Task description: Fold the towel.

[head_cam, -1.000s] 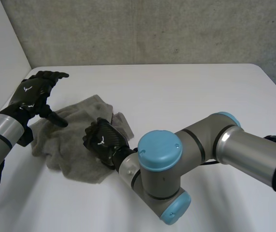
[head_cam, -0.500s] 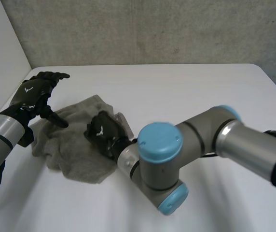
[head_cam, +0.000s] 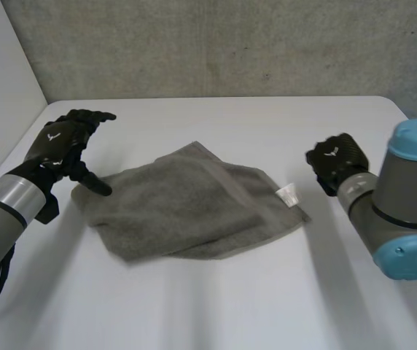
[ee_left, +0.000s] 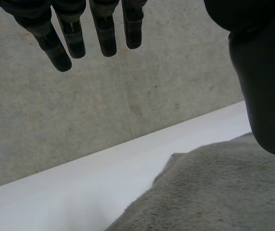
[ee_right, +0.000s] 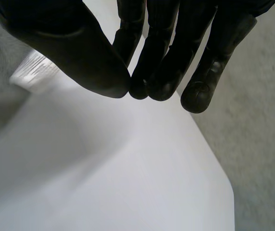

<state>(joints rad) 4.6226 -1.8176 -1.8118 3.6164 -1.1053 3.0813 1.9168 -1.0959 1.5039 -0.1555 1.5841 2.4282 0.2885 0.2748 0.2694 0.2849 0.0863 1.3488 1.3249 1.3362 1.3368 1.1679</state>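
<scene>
Now that my right hand [head_cam: 337, 162] has drawn the towel [head_cam: 186, 208] out flat at the table's [head_cam: 230, 306] left-centre and withdrawn rightward, fingertips closed on nothing, my straight-fingered left hand [head_cam: 61, 142] hovers above its left corner, so folding can presumably begin.

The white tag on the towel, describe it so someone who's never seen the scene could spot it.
Start at the white table and find the grey towel lying on it. Go to the towel's corner nearest the right hand. The tag is a small white label there, the only white bit on the grey cloth.
</scene>
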